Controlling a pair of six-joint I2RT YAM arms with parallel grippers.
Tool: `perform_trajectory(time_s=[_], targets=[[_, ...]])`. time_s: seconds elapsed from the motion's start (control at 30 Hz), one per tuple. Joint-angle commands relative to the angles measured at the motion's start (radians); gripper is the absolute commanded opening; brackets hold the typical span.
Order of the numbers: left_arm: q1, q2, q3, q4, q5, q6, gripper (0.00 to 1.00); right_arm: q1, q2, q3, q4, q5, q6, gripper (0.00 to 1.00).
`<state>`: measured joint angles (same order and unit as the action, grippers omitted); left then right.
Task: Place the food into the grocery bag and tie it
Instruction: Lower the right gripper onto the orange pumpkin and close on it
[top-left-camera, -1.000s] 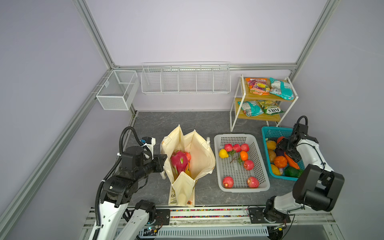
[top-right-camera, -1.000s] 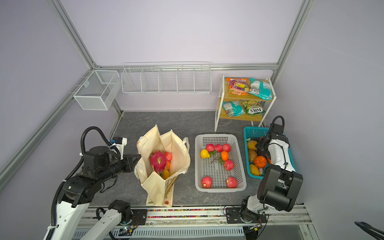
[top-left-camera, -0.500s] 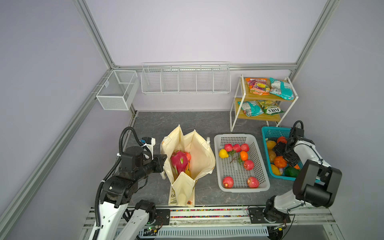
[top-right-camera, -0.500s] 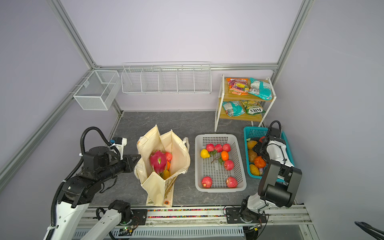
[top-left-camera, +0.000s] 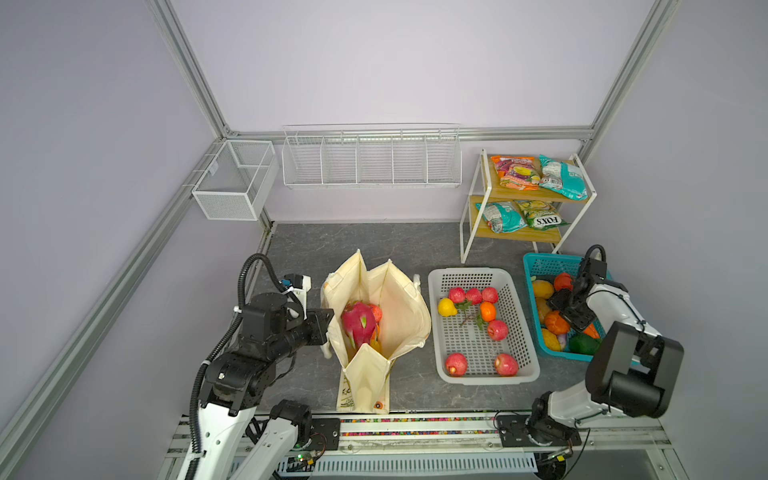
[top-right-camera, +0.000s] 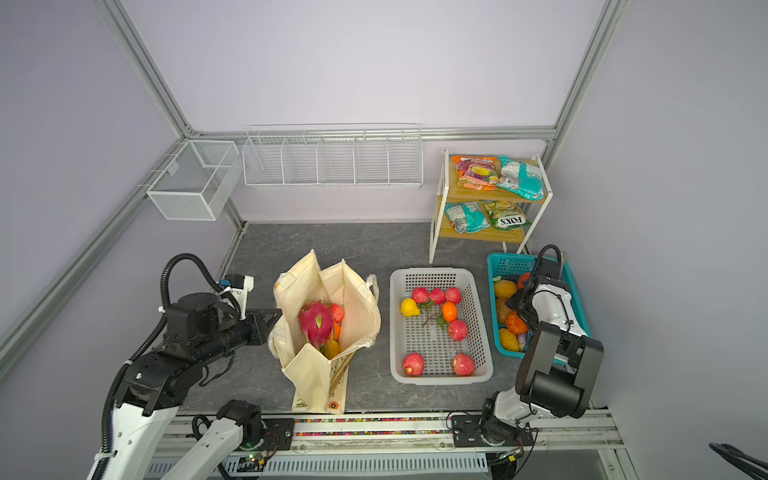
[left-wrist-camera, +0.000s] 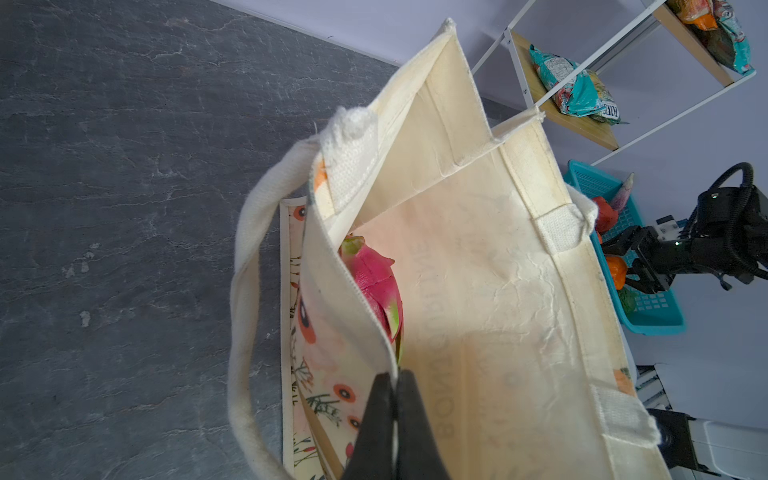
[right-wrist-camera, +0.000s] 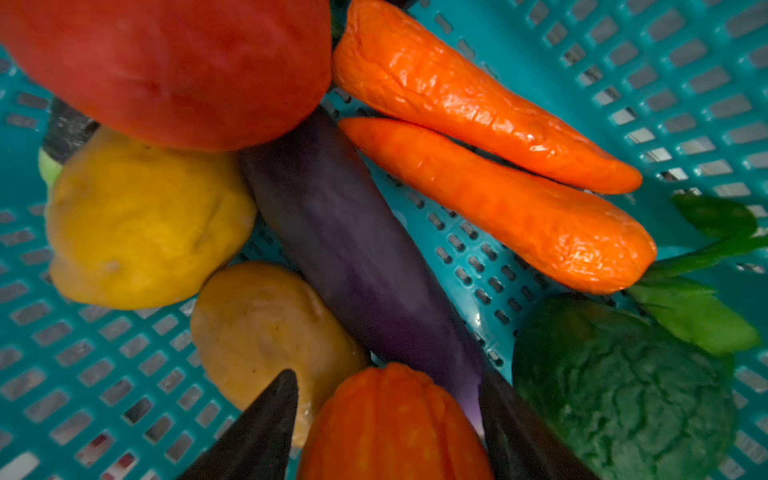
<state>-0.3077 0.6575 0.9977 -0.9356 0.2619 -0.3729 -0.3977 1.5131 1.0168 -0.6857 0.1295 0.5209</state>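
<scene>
**Bag rim pinched**

My left fingers are closed on the rim of the grocery bag, with a dragon fruit inside. Farther off, my right fingers straddle a ribbed orange fruit in the teal basket. They do not grip it yet.

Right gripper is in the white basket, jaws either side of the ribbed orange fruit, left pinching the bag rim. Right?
No: the right gripper is in the teal basket, as the right wrist view shows. Its jaws do flank the ribbed orange fruit, and the left gripper pinches the bag rim.
</scene>
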Motion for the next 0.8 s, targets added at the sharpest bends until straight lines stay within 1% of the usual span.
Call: perform_trajectory(time_s=[0.0,0.03,0.27,0.37,0.53,0.63,0.67,0.7,0.73,0.77], targets=[[0.0,-0.006,0.019,0.002,0.001,0.006,0.0,-0.004,-0.043,-0.015,0.004,-0.026,0.014,0.62],[0.0,-0.007,0.016,0.003,0.001,0.005,0.0,-0.004,-0.051,-0.015,0.002,-0.028,0.015,0.6],[-0.001,-0.016,0.009,0.006,0.002,0.0,0.0,0.01,-0.137,0.011,-0.044,-0.059,0.027,0.56],[-0.001,-0.018,0.009,0.01,0.004,0.0,0.0,0.025,-0.185,0.036,-0.077,-0.065,0.032,0.51],[0.0,-0.024,0.006,0.015,0.008,-0.004,0.0,0.047,-0.235,0.085,-0.125,-0.066,0.039,0.52],[0.0,-0.028,0.006,0.016,0.01,-0.006,0.0,0.052,-0.246,0.101,-0.136,-0.064,0.036,0.5],[-0.001,-0.029,0.004,0.016,0.008,-0.007,0.0,0.053,-0.246,0.104,-0.14,-0.059,0.035,0.52],[-0.001,-0.03,0.003,0.016,0.008,-0.006,0.0,0.053,-0.245,0.106,-0.146,-0.05,0.033,0.6],[-0.001,-0.032,0.001,0.015,0.01,-0.007,0.0,0.053,-0.239,0.109,-0.153,-0.033,0.031,0.7],[-0.001,-0.032,0.0,0.018,0.009,-0.008,0.0,0.055,-0.233,0.106,-0.159,-0.02,0.026,0.75]])
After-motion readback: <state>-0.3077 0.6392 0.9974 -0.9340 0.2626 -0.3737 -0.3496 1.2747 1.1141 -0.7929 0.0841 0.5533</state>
